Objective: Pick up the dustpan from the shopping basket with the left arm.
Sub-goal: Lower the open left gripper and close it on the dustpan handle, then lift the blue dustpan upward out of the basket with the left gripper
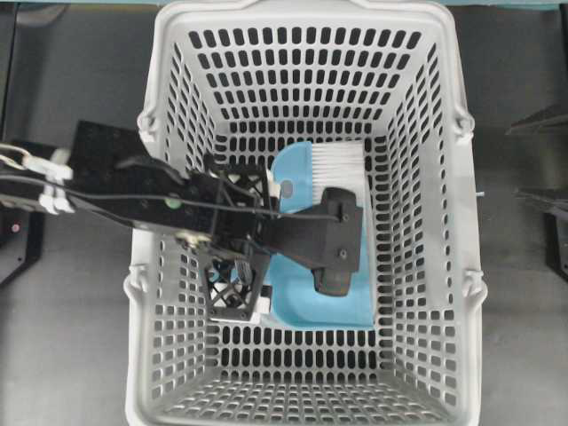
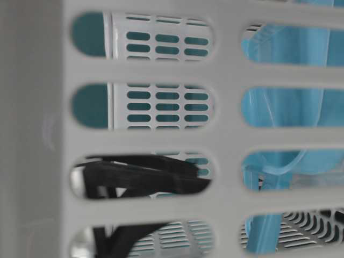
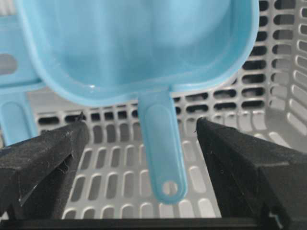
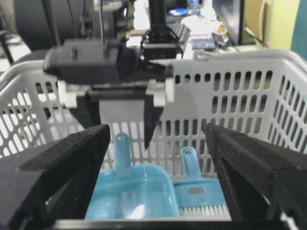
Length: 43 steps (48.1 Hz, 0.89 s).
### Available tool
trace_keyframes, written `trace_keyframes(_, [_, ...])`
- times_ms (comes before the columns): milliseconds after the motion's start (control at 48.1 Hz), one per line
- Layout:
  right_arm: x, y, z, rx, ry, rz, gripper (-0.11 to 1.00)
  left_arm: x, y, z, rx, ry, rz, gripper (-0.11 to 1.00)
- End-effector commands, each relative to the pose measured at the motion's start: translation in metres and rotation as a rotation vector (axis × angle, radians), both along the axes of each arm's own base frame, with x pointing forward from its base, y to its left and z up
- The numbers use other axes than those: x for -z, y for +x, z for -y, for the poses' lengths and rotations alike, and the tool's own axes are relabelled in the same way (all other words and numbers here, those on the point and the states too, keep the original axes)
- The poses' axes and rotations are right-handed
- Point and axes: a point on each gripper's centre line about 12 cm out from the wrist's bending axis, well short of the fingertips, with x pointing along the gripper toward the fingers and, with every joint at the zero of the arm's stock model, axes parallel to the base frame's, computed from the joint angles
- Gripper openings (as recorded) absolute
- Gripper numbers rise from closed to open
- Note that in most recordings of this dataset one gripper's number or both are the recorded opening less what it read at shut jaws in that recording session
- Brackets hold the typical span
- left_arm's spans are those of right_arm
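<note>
The light blue dustpan lies on the floor of the grey shopping basket, with its handle pointing at the left wall. My left gripper is inside the basket and open. Its fingers stand on either side of the dustpan handle without touching it, as the left wrist view shows. In the right wrist view the left gripper hangs just over the handle of the dustpan. My right gripper is open and empty, outside the basket's right side.
A blue hand brush with white bristles lies beside the dustpan, touching it, and also shows in the right wrist view. The basket's slotted walls close in all round. The left arm's black camera mount covers the dustpan's middle.
</note>
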Motion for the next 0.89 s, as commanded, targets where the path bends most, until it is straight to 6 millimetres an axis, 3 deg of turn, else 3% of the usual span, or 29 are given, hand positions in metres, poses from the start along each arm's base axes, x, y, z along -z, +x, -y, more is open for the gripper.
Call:
trace_keyframes(0, [-0.003,-0.001,0.001,0.003,0.003,0.014,0.77,0.005,0.000,0.000,-0.001,0.004,-0.009,0.89])
trace_keyframes(187, [0.002,-0.004,0.001,0.003,0.003,0.009,0.76,0.027,-0.002,-0.001,0.000,0.007,-0.032,0.89])
trace_keyframes(644, [0.007,-0.004,0.001,0.003,0.005,0.000,0.76,0.054,-0.010,-0.002,0.004,0.005,-0.026,0.83])
trace_keyframes(769, [0.008,-0.005,0.001,0.003,0.006,0.000,0.76,0.055,-0.012,-0.002,0.006,0.005,-0.026,0.64])
trace_keyframes(873, [0.007,-0.005,0.001,0.003,0.005,0.002,0.76,0.049,-0.011,0.000,0.021,0.005,-0.009,0.34])
